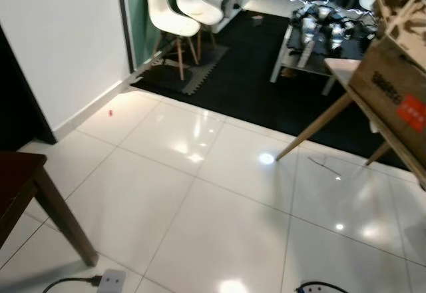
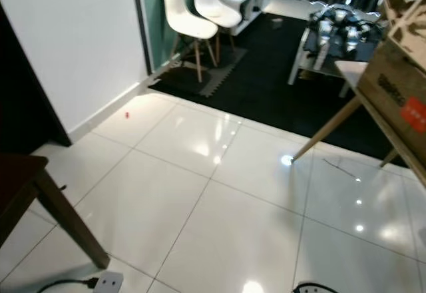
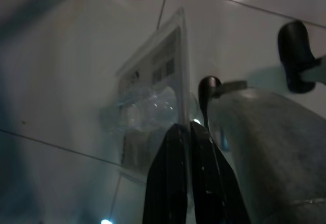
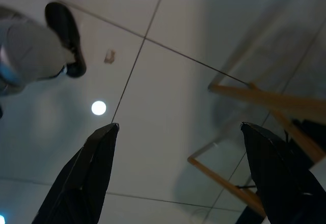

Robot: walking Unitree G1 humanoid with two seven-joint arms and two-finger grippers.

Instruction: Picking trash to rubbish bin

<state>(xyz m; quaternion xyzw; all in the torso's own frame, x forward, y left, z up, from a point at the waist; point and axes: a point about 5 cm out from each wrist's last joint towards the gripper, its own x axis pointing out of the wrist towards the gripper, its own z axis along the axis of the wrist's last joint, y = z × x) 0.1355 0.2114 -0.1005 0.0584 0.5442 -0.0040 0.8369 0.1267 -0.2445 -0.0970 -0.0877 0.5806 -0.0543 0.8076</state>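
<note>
Between the left end effector's [image 3: 186,132] pinched-together fingers sat a clear plastic blister pack [image 3: 153,102] with a printed label, so pickup looked done; carrying and dropping remained, and I saw no rubbish bin. Right end effector [image 4: 178,173] hung spread wide, holding nothing, over white floor tiles [image 4: 168,81]. Head views gave the room instead: glossy floor, two white chairs [image 1: 180,10], a cardboard box [image 1: 396,73] on a wooden-legged bench [image 1: 343,73], a small red scrap [image 1: 110,112] near the wall. Right wrist view also caught a tiny tan scrap [image 4: 109,56].
</note>
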